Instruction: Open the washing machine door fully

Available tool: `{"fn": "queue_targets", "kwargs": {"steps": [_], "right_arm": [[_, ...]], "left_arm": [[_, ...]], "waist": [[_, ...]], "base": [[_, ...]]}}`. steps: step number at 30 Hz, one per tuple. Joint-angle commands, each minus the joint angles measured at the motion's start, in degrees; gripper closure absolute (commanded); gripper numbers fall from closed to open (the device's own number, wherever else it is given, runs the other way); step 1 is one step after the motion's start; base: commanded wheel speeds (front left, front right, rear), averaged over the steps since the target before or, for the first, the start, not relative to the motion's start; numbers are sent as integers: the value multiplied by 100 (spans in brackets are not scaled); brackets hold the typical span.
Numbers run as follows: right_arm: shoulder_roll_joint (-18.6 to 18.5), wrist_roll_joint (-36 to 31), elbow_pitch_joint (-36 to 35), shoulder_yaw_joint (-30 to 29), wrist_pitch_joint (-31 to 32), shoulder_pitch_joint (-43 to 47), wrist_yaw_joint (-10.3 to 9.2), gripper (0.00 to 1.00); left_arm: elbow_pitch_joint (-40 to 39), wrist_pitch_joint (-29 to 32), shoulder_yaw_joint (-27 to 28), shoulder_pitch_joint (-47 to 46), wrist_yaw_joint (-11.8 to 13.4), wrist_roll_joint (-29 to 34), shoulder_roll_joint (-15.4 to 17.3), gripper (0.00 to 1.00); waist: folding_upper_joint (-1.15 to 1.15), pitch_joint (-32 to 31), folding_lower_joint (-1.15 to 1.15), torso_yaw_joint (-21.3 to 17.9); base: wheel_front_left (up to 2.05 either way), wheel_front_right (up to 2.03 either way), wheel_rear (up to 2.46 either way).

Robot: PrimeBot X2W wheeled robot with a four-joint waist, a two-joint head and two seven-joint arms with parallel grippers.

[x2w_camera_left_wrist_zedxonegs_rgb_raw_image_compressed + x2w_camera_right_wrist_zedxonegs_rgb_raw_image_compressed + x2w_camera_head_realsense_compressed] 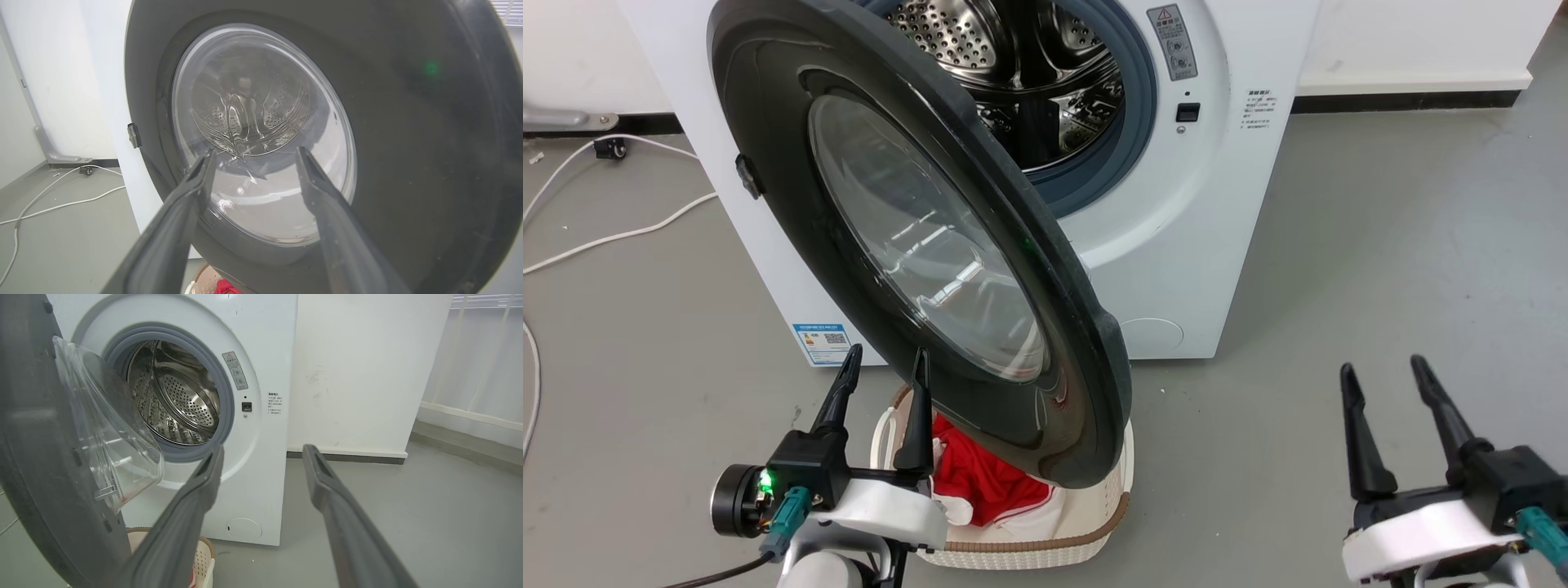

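Observation:
The washing machine door [915, 237], a glossy black disc with a clear bowl window, stands swung out from the white washing machine [1176, 204], hinged on the left. Its steel drum mouth [1029, 65] is exposed. My left gripper [886, 363] is open just in front of the door's lower outer face, holding nothing. From the left wrist, the door [408, 143] fills the frame beyond my open left gripper [253, 157]. My right gripper [1384, 367] is open at the lower right, well away from the door. The right wrist view shows the door [36, 457] edge-on at left, the machine [261, 355] and my right gripper [261, 451].
A cream laundry basket [1094, 523] with red and white cloth [980, 482] sits on the floor under the door's lower edge. White cables [613, 237] lie on the grey floor at left. A white wall [367, 375] stands to the machine's right, with open floor [1405, 269] before it.

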Motion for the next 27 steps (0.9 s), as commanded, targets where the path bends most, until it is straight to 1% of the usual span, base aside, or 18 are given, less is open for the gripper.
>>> {"fn": "queue_targets", "kwargs": {"steps": [1,2,9,15,16,17,18,19,20,27], "right_arm": [[33,-57,-27,36,37,114,-4,0],[38,-115,-35,42,23,143,-4,0],[53,88,72,62,-19,155,-4,0],[54,129,135,72,-47,88,-4,0],[54,127,142,69,-56,81,-4,0],[54,136,151,71,-61,76,-4,0],[54,141,156,75,-70,69,-4,0],[54,141,158,82,-74,60,-4,0],[55,142,163,83,-76,53,-4,0],[54,176,198,78,-109,18,-4,0]], "left_arm": [[-7,-15,5,-2,-11,18,-3,0],[-3,-15,5,-15,-15,26,-3,0],[27,-15,23,-73,-36,60,-3,0],[42,-15,41,-83,-45,75,-3,0],[46,-15,41,-83,-49,77,-3,4],[45,-15,42,-86,-48,77,-3,40],[38,-15,48,-90,-47,73,-3,56],[31,-15,51,-92,-49,66,-3,82],[23,-15,57,-95,-53,61,-3,100],[-32,-15,83,-124,-49,49,-3,100]], "waist": [[0,9,0,6],[0,19,0,10],[0,51,0,21],[0,68,0,18],[0,71,0,17],[0,76,0,16],[0,80,0,14],[0,86,0,11],[0,90,0,8],[0,113,0,8]], "base": [[0,0,0],[0,0,0],[0,0,0],[0,0,0],[0,0,0],[0,0,0],[0,0,0],[0,0,0],[0,0,0],[0,0,0]]}}
